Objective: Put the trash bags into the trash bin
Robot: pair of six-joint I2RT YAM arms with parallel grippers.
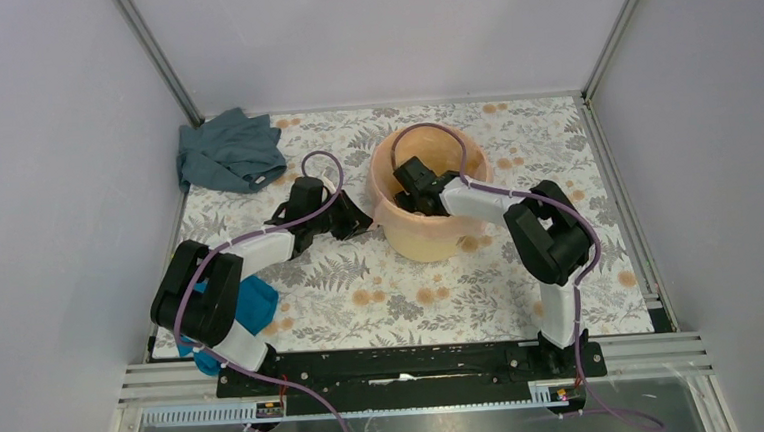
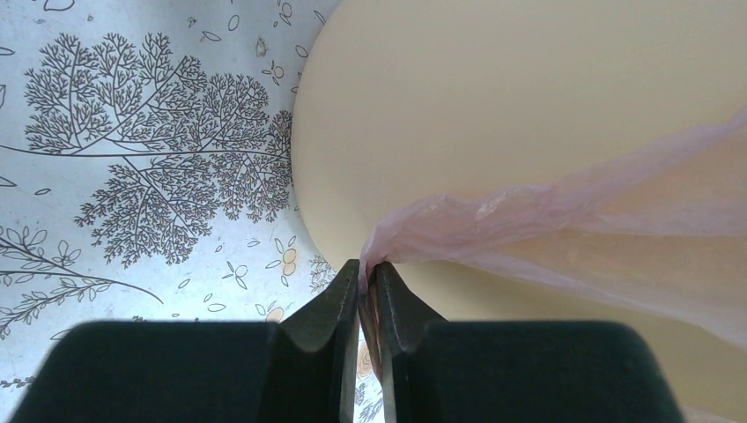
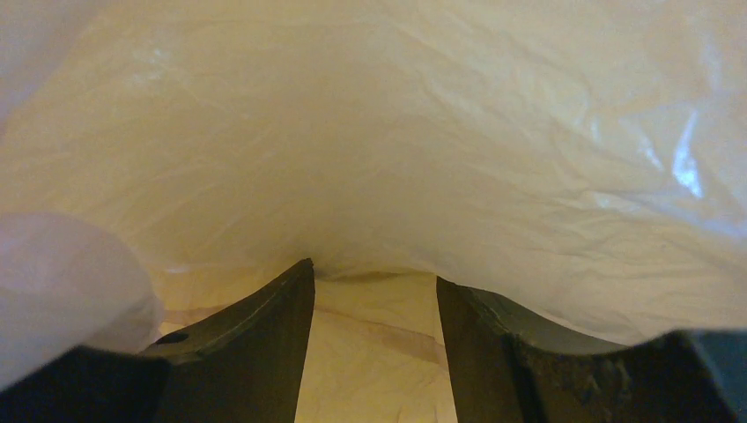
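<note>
At the far left you have a crumpled grey-blue cloth (image 1: 229, 152), and a teal cloth (image 1: 256, 302) lies under the left arm, both apart from the work. Your left gripper (image 2: 367, 267) is nearly closed and pinches the edge of the pink trash bag (image 2: 546, 207) just outside the yellow bin (image 1: 424, 238). Your right gripper (image 3: 372, 273), fingers apart and holding nothing, is inside the bin against the film. A fern-printed table cover (image 1: 383, 296) lies below, with grey walls (image 1: 43, 147) around.

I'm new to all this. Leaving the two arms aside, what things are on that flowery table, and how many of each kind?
Cloths: 2 (grey-blue cloth, teal cloth)
Buckets: 1 (yellow-orange bucket)
Plastic bags: 1 (pale pink bag, draped over the bucket)
Total: 4
</note>
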